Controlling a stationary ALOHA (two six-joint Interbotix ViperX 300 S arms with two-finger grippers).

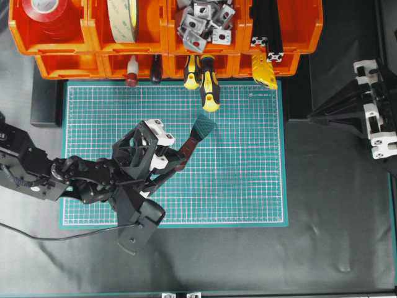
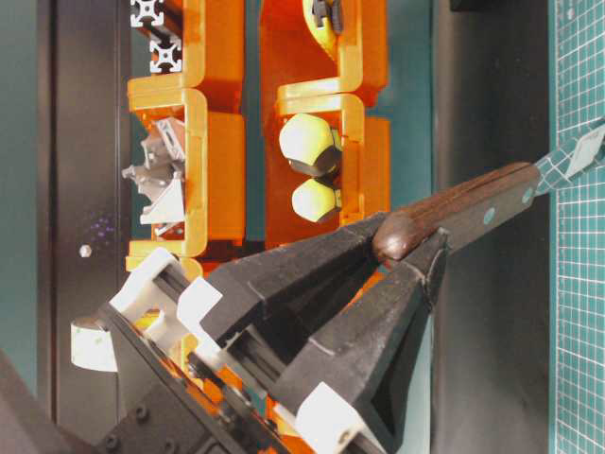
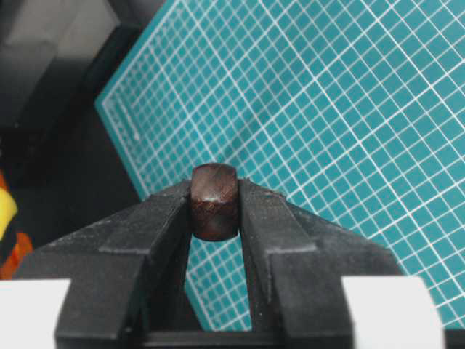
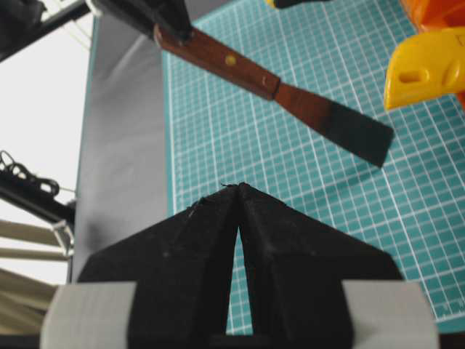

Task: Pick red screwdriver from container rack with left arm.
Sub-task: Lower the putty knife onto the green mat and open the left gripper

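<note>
occlusion is the main trouble here: in the overhead view the left gripper (image 1: 175, 156) covers most of the handle of the scraper (image 1: 197, 134), so only a short reddish stretch and the flared blade show. the blade there looks teal like the cutting mat (image 1: 248, 174) below it, hard to separate from the grid. the tool is out of the container rack (image 1: 161, 37), above the middle of the mat, blade pointing toward the bins at the far edge. the jaws pinch the wooden handle near its butt end; the left wrist view shows that rounded dark end squeezed between the two black fingers (image 3: 156, 225), the rest of the tool hidden behind it. whether the blade touches the mat cannot be told.

the rack is cut off at the top of the overhead frame, so the upper bins show only partly. the yellow-and-black screwdrivers (image 1: 208, 81) stick out of the lower tier over the mat's far edge.

the right gripper (image 4: 238, 187) appears in its own wrist view and the overhead one, jaws pressed together at the tips, while the right arm (image 1: 366, 115) is half out of frame at the right edge.
</note>
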